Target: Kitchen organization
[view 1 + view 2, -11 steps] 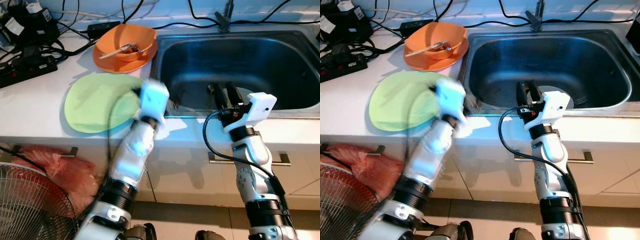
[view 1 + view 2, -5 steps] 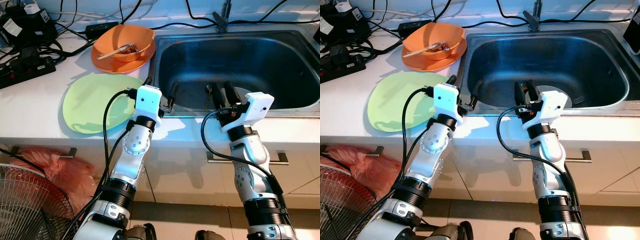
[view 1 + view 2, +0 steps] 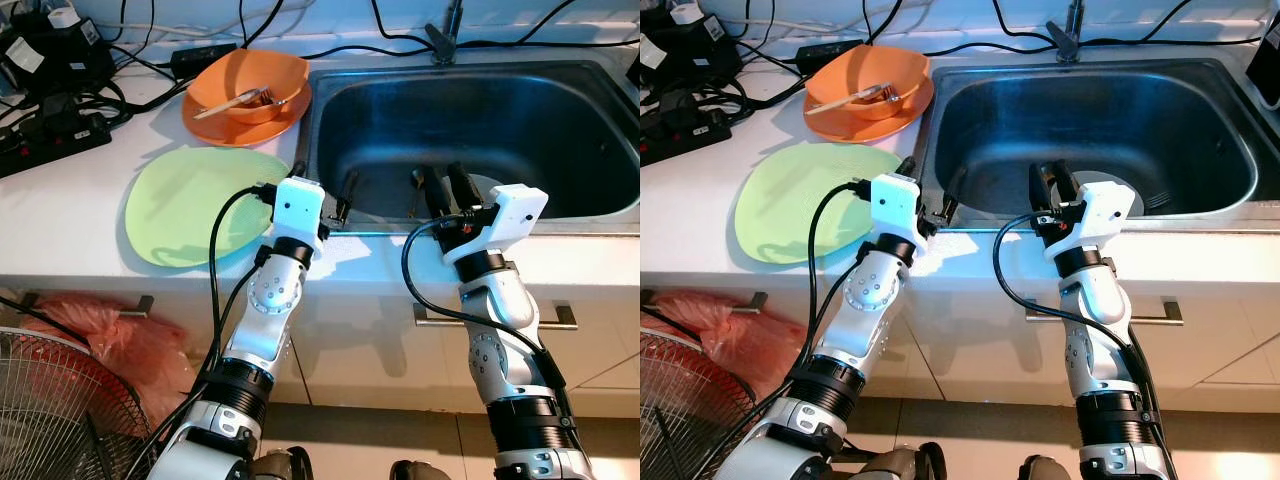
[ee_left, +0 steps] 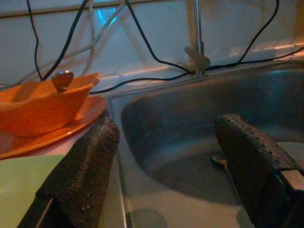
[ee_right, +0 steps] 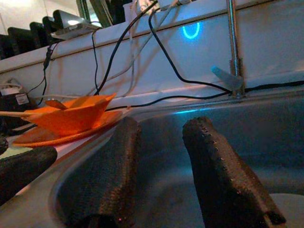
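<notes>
Landmark: sink (image 3: 600,140), steel basin set in the white counter (image 3: 70,215); all places are given from it.
Power strip (image 3: 55,135): far left of the sink, at the back of the counter, with a tangle of black cables. Likely the main snag for any reach toward that corner.
Green plate (image 3: 185,200): flat on the counter, left of the sink, near the front edge. Nothing on it.
Orange bowl (image 3: 250,80): on an orange plate (image 3: 215,125), just beside the sink's back-left corner. A utensil (image 3: 235,98) lies across the bowl. Probably dirty ware waiting to be moved.
Left gripper (image 3: 322,188): over the sink's front-left rim, fingers wide apart, holding nothing. It sits between the green plate and the basin, so either is in reach.
Spoon (image 4: 223,160): small utensil lying on the sink floor, ahead of the left gripper; type is uncertain.
Right gripper (image 3: 447,188): over the sink's front rim near the middle, fingers parted with a narrower gap, empty. Pointed forward across the basin.
Tap (image 3: 447,35): behind the sink, cables draped past it.
Step, as judged: positioning; nothing grasped yet.
</notes>
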You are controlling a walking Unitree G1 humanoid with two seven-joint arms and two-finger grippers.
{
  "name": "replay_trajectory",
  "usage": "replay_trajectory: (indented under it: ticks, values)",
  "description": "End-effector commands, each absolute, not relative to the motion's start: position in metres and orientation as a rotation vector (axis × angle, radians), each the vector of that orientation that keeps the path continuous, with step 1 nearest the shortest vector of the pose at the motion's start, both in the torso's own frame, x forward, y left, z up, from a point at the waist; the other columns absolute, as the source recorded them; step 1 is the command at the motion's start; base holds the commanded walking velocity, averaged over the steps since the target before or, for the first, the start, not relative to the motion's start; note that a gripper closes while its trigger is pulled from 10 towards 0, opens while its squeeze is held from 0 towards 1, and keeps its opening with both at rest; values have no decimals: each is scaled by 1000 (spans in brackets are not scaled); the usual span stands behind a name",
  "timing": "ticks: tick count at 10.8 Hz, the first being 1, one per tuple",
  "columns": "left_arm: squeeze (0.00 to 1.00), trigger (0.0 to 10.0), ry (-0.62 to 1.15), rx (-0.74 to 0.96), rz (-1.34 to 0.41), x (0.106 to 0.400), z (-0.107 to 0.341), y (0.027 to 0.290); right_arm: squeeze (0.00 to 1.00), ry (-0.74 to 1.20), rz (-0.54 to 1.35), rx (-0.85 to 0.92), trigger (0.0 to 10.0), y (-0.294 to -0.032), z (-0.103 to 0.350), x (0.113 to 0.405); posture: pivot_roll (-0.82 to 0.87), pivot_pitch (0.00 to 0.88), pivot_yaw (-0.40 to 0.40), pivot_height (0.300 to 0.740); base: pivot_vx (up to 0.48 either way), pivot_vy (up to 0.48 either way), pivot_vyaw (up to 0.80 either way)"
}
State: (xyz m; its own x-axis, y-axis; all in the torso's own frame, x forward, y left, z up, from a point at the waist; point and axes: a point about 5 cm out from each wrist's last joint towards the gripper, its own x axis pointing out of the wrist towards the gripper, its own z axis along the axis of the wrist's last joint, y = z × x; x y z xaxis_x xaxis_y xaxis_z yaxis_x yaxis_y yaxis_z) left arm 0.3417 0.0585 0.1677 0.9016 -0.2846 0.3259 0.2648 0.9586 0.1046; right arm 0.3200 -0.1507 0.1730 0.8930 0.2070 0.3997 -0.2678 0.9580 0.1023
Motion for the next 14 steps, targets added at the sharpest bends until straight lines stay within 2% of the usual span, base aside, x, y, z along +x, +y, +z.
replay_trajectory:
  ticks: [1, 4, 6, 8, 11, 14]
  values:
    - [0, 10000, -325, 55, -258, 341, 160, 65, 0, -347, 247, 160, 10000, -150, 164, 322, -1, 122, 90, 740, 0, 0, 0]
    - [0, 10000, -338, 59, -254, 337, 160, 64, 0, -344, 250, 161, 10000, -150, 163, 322, 1, 128, 90, 740, 0, 0, 0]
    - [0, 10000, -393, 154, -246, 330, 170, 69, 0, -342, 249, 160, 10000, -150, 162, 321, 2, 131, 90, 740, 0, 0, 0]
    - [0, 10000, -437, 178, -234, 323, 179, 76, 0, -339, 250, 162, 10000, -150, 162, 321, 13, 133, 88, 740, 0, 0, 0]
    - [0, 10000, -382, 187, -233, 313, 164, 78, 0, -333, 258, 165, 10000, -147, 160, 322, 20, 133, 86, 740, 0, 0, 0]
    - [0, 10000, -353, 136, -232, 322, 162, 71, 0, -348, 229, 161, 10000, -152, 163, 322, 8, 129, 87, 740, 0, 0, 0]
